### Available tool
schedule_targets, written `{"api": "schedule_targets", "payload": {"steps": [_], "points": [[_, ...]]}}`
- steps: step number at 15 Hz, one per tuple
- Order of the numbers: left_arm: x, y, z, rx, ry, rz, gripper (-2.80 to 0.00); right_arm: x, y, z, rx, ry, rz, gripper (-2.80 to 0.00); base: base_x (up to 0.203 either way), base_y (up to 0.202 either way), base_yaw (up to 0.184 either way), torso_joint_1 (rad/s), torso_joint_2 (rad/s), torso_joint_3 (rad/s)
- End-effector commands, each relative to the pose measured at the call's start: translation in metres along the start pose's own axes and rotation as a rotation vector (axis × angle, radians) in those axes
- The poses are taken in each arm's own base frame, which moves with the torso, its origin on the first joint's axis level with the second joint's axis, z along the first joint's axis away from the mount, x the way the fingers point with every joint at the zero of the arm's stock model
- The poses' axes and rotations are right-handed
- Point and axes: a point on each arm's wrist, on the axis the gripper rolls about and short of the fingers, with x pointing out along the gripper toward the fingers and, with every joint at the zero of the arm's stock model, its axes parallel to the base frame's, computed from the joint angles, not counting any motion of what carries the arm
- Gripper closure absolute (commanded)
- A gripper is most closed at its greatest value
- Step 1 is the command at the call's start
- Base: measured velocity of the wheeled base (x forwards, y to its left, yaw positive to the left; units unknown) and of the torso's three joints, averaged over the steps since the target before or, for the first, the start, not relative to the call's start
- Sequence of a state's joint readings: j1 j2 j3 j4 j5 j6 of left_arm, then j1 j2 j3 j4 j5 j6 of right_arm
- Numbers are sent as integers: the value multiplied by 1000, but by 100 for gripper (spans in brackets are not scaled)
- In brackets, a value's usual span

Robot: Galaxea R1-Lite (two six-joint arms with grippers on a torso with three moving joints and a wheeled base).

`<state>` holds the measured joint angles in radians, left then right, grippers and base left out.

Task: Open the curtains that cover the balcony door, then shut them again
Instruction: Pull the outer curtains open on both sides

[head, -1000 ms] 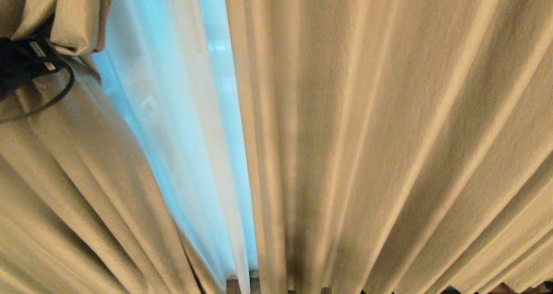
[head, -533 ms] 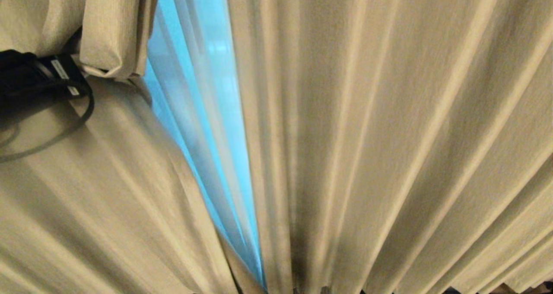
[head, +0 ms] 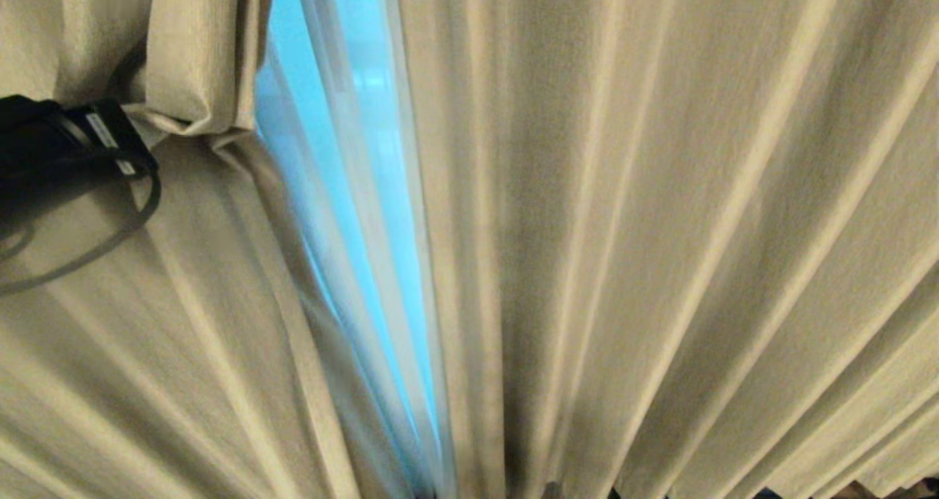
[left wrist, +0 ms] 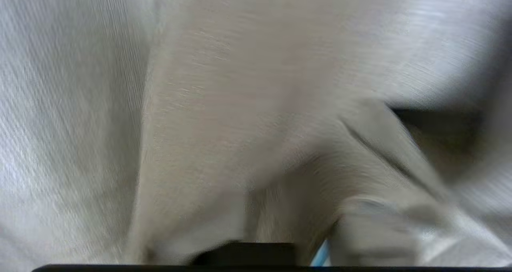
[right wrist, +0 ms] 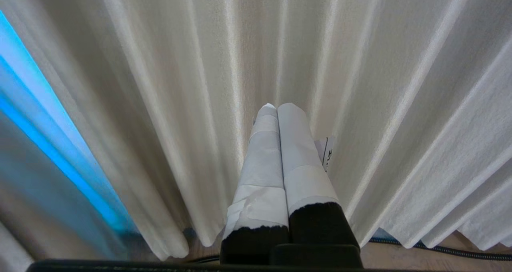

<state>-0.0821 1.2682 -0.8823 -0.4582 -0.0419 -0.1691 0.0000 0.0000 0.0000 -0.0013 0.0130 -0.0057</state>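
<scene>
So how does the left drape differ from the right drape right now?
The left drape is bunched and creased near its inner edge, where the left arm presses into it; the right drape hangs in smooth, even pleats. The left drape's edge slants, while the right drape's edge runs straighter. Both are opaque cream-beige cloth, with a narrow bright gap between them.

A strip of brown wooden floor [right wrist: 404, 260] shows beneath the hems of the pleated cream-beige curtains [right wrist: 280, 44], with a black braided cable [right wrist: 440, 251] lying on it.
</scene>
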Motion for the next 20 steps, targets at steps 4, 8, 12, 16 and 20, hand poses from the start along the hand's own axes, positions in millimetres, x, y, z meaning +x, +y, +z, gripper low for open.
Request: {"api": "schedule_targets", "payload": {"steps": [4,8,12,16,20], "points": [[-6,3,-17,0,44,13,-280,0,0,0,0,0,1,0,0,0,0,0,0,0],[-28,4,-38,-2,96,16,-280,0,0,0,0,0,1,0,0,0,0,0,0,0],[-65,3,-60,-6,129,-5,-280,0,0,0,0,0,1,0,0,0,0,0,0,0],[-101,5,-89,-6,166,-25,0,0,0,0,0,0,1,0,0,0,0,0,0,0],[-126,5,-112,-8,195,-80,0,0,0,0,0,0,1,0,0,0,0,0,0,0]]}}
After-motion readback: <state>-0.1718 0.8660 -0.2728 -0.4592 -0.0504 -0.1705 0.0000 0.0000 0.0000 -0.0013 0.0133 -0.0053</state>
